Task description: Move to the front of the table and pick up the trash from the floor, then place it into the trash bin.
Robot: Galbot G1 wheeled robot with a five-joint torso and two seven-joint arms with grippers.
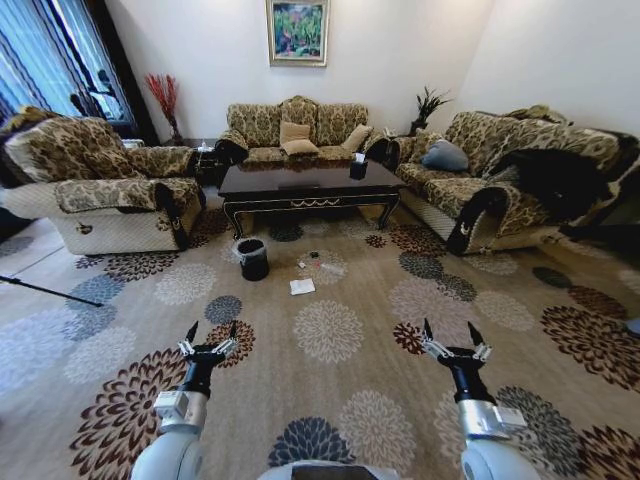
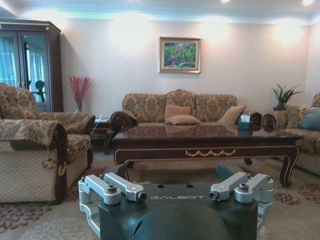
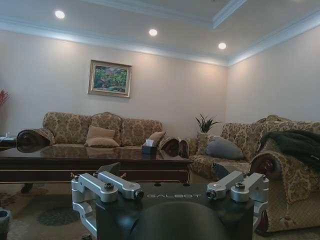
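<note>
- Head view: the left gripper [image 1: 211,335] and right gripper [image 1: 452,337] hover high over the carpet [image 1: 330,330], fingers spread, holding nothing. The trash [image 1: 302,286], a folded white sheet with small pieces just beyond it, lies well ahead between them, in front of the table [image 1: 308,182]; the trash bin [image 1: 252,258] stands just to its left.
- Left wrist view: the open left gripper faces the table's front apron.
- Right wrist view: the right gripper's fingers are apart, the table beyond.
</note>
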